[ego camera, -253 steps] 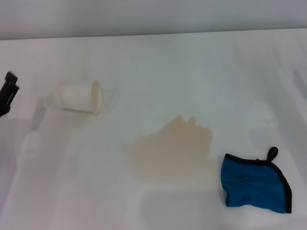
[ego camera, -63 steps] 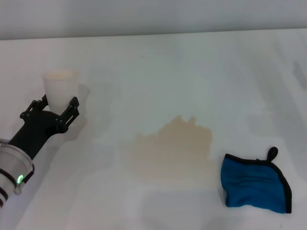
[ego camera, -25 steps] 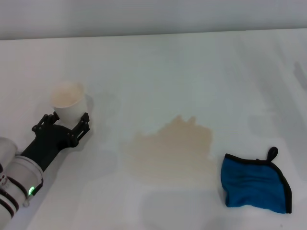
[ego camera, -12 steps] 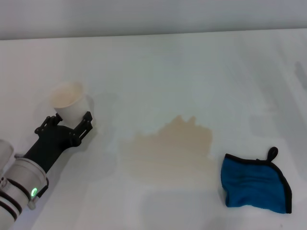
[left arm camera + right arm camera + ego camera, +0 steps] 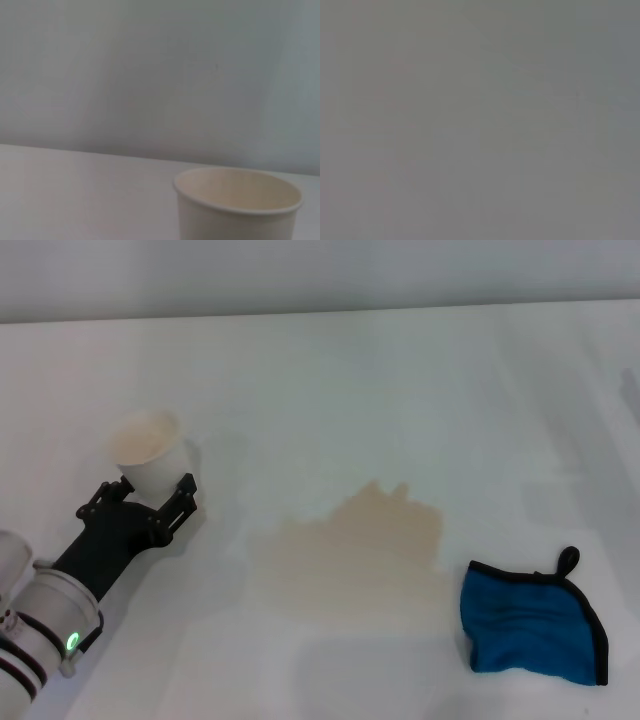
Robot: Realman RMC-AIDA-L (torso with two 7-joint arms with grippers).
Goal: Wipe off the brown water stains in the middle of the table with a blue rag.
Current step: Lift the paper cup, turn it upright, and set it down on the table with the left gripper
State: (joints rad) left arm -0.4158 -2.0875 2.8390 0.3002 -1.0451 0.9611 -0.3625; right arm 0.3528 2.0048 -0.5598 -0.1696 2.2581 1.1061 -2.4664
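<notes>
A: Blue rag [image 5: 533,626] lies untouched, crumpled, near the front right of the table [image 5: 400,390]; black trim and loop visible. Same spot as in every earlier head frame.

B: Stain?

A: Brown water stains [image 5: 350,555] sit mid-table, a pale tan ragged blotch just left of the rag, a narrow strip of bare white between them. Outline unchanged from ten seconds ago.

B: So what changed?

A: White cup [image 5: 150,452]. Ten seconds ago it lay on its side at the left of the table, and only the tip of the left arm showed at the frame edge. It now stands upright, mouth up, brownish tint inside. Over the last second it has hardly shifted.

B: Left gripper state?

A: Left gripper [image 5: 143,500] has its two black fingers spread, one on either side of the cup's base. Whether the pads touch the cup wall I cannot tell from the head view. Compared with half a second ago the gripper sits slightly nearer the front of the table.

B: Arm pose?

A: Left arm enters from the front left corner and angles forward and inward toward the cup; green indicator lit on the wrist. Left wrist view shows the cup's rim [image 5: 237,192] close up, upright, against a grey wall.

B: Right arm?

A: Out of the head view. Right wrist view is a uniform grey field; nothing identifiable.
</notes>
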